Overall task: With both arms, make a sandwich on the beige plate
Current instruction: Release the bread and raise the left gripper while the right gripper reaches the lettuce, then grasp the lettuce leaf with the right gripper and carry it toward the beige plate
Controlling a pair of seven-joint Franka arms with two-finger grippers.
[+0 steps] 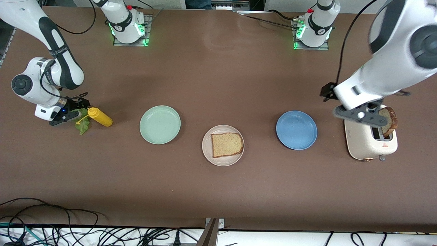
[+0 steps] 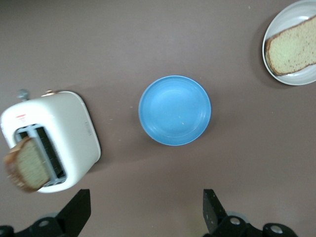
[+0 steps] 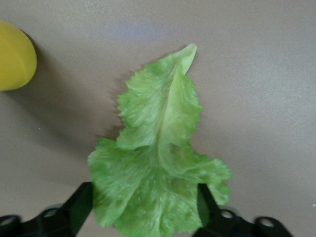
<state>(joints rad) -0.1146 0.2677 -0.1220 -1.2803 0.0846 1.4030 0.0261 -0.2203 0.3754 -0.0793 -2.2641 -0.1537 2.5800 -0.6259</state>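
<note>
Straddling lettuce: right gripper (image 3: 143,212), fingers apart around the lettuce leaf (image 3: 158,168) on the bench.
Left gripper (image 2: 145,212): wide open, empty, over the toaster (image 1: 370,141).
Beige plate (image 1: 207,150): one bread slice (image 1: 226,144).

You see a wide brown table top (image 1: 218,191) with a matte, slightly speckled surface filling almost the whole frame. Soft light falls from above and leaves a pale reflection in the upper middle of the frame. Along the bottom edge runs a white strip of floor (image 1: 300,239) with many tangled black cables (image 1: 85,235). At the bottom centre a grey metal bracket (image 1: 213,230) is fixed to the table edge.
</note>
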